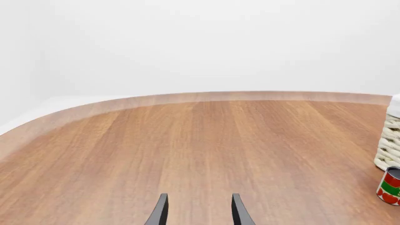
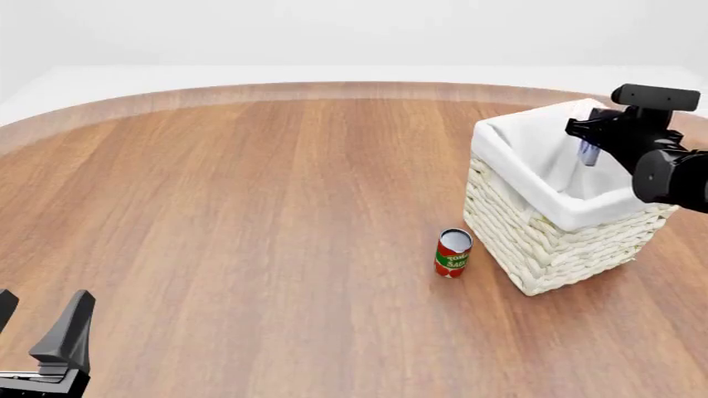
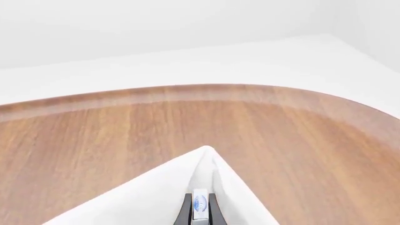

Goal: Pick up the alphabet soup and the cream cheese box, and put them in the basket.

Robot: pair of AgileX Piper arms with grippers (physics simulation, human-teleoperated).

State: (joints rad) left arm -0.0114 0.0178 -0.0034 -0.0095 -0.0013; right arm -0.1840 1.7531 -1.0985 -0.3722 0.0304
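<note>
The cream cheese box (image 3: 200,204), small, white and light blue, is pinched between the dark fingers of my right gripper (image 3: 200,213). In the front view that gripper (image 2: 586,159) hangs over the open top of the basket (image 2: 553,236), holding the box (image 2: 588,149) just above the white liner. The liner's corner (image 3: 203,161) fills the lower part of the right wrist view. My left gripper (image 2: 39,322) sits low at the near left of the table, open and holding nothing; its spread fingers (image 1: 160,213) point across bare wood. The alphabet soup is out of view.
A red and green labelled can (image 2: 453,253) stands upright on the table just left of the basket's near corner; it also shows beside the basket wall (image 1: 388,145) as the can (image 1: 389,186) in the left wrist view. The curved far table edge (image 2: 332,87) runs across the back.
</note>
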